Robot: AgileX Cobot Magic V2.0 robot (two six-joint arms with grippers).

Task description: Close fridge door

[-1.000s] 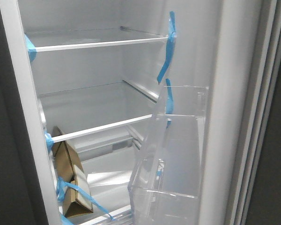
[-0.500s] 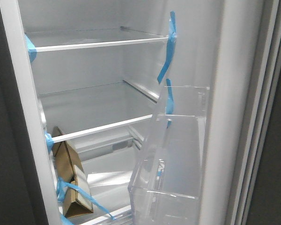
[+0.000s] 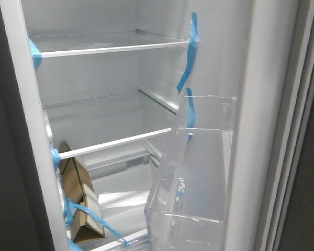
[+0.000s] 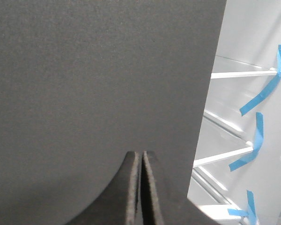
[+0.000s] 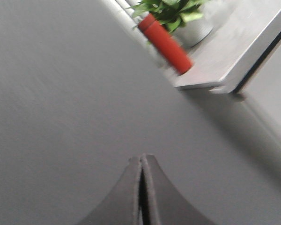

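Both grippers are seen with their fingers pressed together and nothing held between them: the left gripper (image 4: 141, 187) sits at the lower middle of its wrist view against a matte dark grey panel (image 4: 98, 84), and the right gripper (image 5: 143, 192) sits at the lower middle of its own view against a smooth dark grey surface (image 5: 61, 117), blurred, so contact cannot be confirmed. The fridge door (image 3: 251, 125) occupies the right side of the front view, its white inner face turned toward the camera, and the compartment is widely exposed; closing is judged as barely begun, with nearly the whole swing left. A clear plastic bin (image 3: 193, 178), thin-walled and glossy with rounded corners, is carried on the door at lower right. Strips of blue tape (image 3: 188, 57) are stuck at the shelf ends. Glass shelves (image 3: 110, 47) with white front trims are seen at upper left, and a brown cardboard carton (image 3: 81, 201), wedge-shaped and taped, rests at lower left. A red cylinder (image 5: 166, 44) and a green plant (image 5: 171, 9) appear on a counter (image 5: 234, 47) at the upper right of the right wrist view.
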